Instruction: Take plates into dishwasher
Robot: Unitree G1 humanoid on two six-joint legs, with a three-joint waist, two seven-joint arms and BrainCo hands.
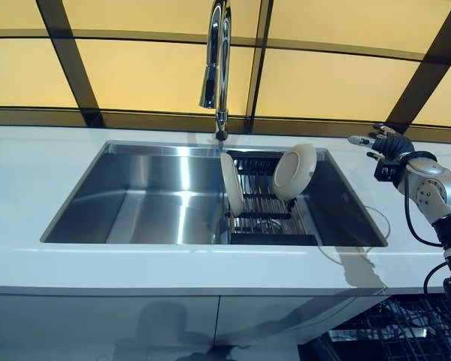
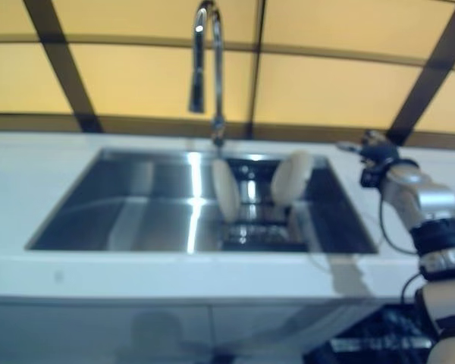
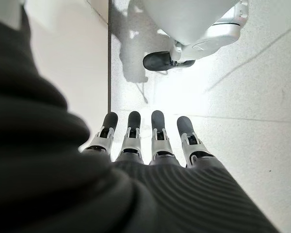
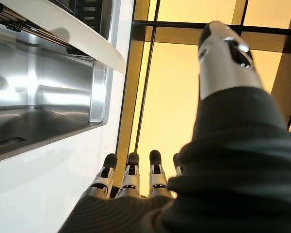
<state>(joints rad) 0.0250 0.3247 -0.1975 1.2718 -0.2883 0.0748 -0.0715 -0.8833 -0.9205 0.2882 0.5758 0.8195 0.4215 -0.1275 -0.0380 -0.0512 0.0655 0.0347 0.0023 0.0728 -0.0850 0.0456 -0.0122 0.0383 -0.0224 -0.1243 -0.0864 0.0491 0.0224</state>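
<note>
while the open dishwasher rack point(image 1: 406, 327) waits low at the near right, the left hand point(image 3: 145, 141) hangs idle by the floor with straight fingers, holding nothing. beyond the counter point(image 1: 30, 188), two plates point(image 1: 294, 171) stand on edge in the black rack point(image 1: 267, 214) inside the sink point(image 1: 146, 199). the right hand point(image 1: 387, 144) hovers past the sink's right rim, fingers spread and empty; a careless reach could likely topple a plate or knock the faucet point(image 1: 218, 68).
</note>
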